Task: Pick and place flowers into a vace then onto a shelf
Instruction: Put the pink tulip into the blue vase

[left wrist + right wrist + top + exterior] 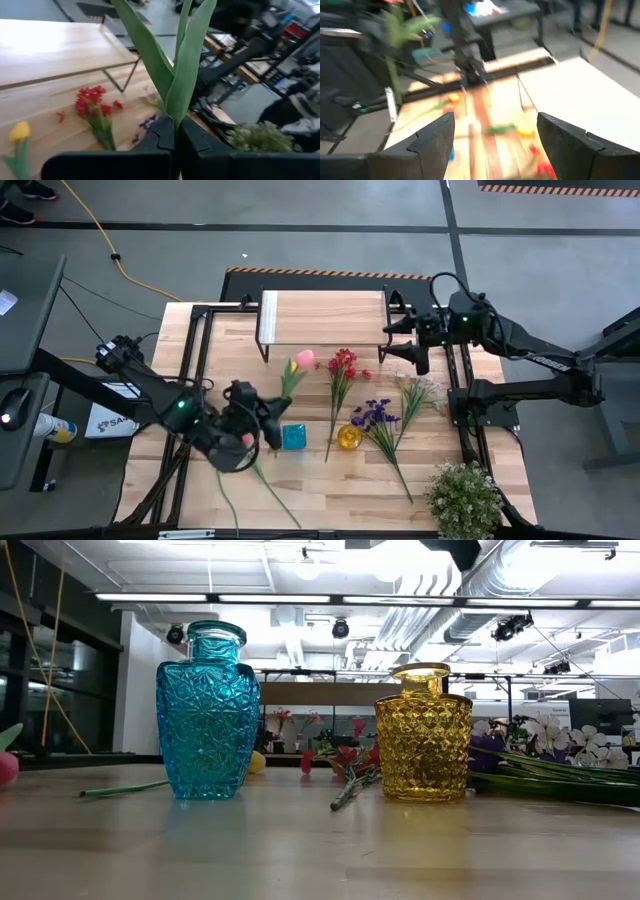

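Note:
My left gripper [268, 418] hovers left of the blue vase [293, 436] and is shut on a flower. The flower's long green leaves [172, 65] rise past the fingers. A pink tulip head [303, 361] shows beyond the leaves [289, 386]. A yellow tulip [20, 131] lies on the tabletop. The yellow vase [349, 437] stands right of the blue one. A pink bloom [245, 440] shows under my left wrist. The shelf [322, 318] stands at the far middle. My right gripper [398, 340] hangs open by the shelf's right end, with nothing between its fingers [432, 145]. My left gripper pinches the flower between its two fingers where the leaves meet the stem [175, 119]. The fingers lie nearly level and point toward the table's far right. The flower is lifted clear of the table, and its leaves slant up beyond the fingertips.
A red spray [342, 366] lies beyond the vases, and a purple spray [375, 418] and a white spray [420, 390] lie right of them. A bushy potted plant [463, 498] stands at the near right corner. Black frame rails [196, 370] run along both table sides.

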